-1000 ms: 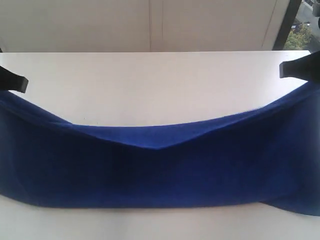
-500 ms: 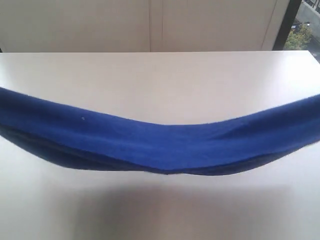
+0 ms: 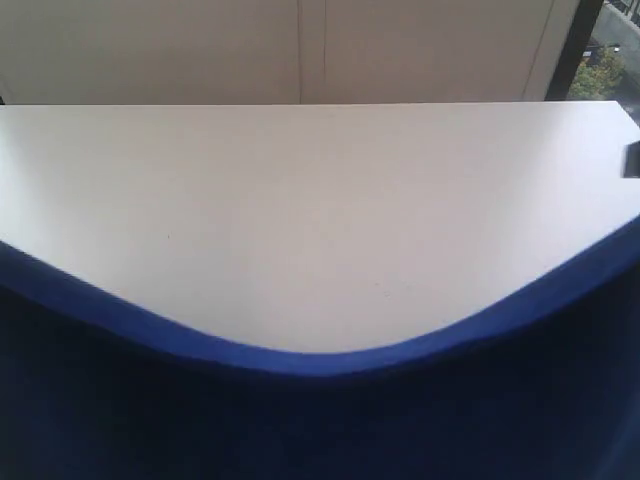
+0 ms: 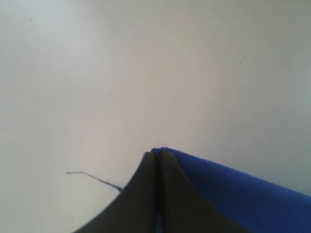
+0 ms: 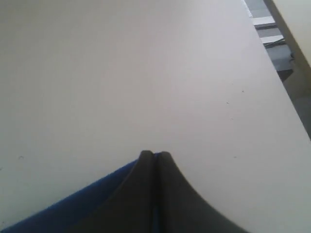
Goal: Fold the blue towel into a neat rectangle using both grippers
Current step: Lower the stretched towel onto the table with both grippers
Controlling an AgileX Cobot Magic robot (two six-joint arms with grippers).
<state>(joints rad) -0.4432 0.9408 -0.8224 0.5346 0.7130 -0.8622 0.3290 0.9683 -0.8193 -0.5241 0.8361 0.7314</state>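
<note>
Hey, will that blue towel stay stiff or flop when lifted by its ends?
Probably floppy: the blue towel sags in a deep curve between its held ends. Likely light: the left end effector and right end effector hold it by small pinches alone.

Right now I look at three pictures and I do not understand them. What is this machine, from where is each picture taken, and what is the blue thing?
This is a robot with two arms. Each arm ends in two black fingers that pinch. The wide picture comes from a camera off the arms that looks over a white table. The blue mass that fills its lower part is a towel, which seems to be held up near the lens, with its upper edge sagging in the middle. The other two pictures come from small cameras on the wrists that look along the fingers. In the left wrist view the left fingers are shut on one end of the towel, and a loose thread shows beside them. In the right wrist view the right fingers are shut on the other end. So both arms hold the towel.
</note>
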